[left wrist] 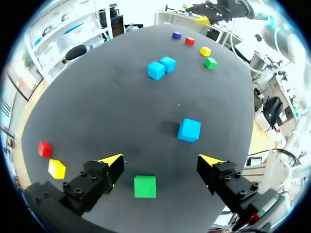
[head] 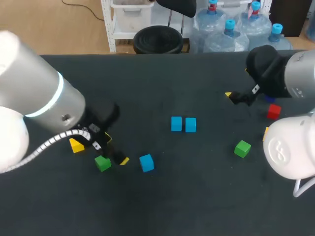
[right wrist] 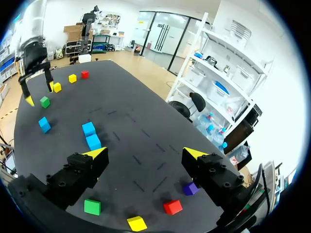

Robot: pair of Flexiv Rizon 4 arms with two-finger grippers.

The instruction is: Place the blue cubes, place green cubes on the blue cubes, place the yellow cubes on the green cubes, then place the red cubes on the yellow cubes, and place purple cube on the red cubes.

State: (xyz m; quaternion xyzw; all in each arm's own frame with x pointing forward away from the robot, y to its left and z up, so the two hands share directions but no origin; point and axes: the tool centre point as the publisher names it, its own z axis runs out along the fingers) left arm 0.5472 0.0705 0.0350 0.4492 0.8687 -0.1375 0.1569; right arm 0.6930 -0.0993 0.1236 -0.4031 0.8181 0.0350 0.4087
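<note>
Two blue cubes (head: 176, 124) (head: 190, 125) sit side by side mid-table, and a third blue cube (head: 146, 162) lies nearer the front. My left gripper (head: 115, 150) hangs open just above a green cube (left wrist: 145, 186), which lies between its fingers without touching them. A yellow cube (head: 76, 145) lies beside it, and a red one (left wrist: 44, 149) shows only in the two wrist views. My right gripper (head: 235, 86) is open and empty at the back right. Under it lie a purple cube (right wrist: 190, 188), a red cube (head: 273, 111), a yellow cube (right wrist: 136, 223) and a green cube (head: 242, 148).
The dark table (head: 157, 206) has bare room along the front and the back middle. My right arm's white base (head: 290, 147) covers the right edge and partly hides the yellow cube there. My left arm covers the left side.
</note>
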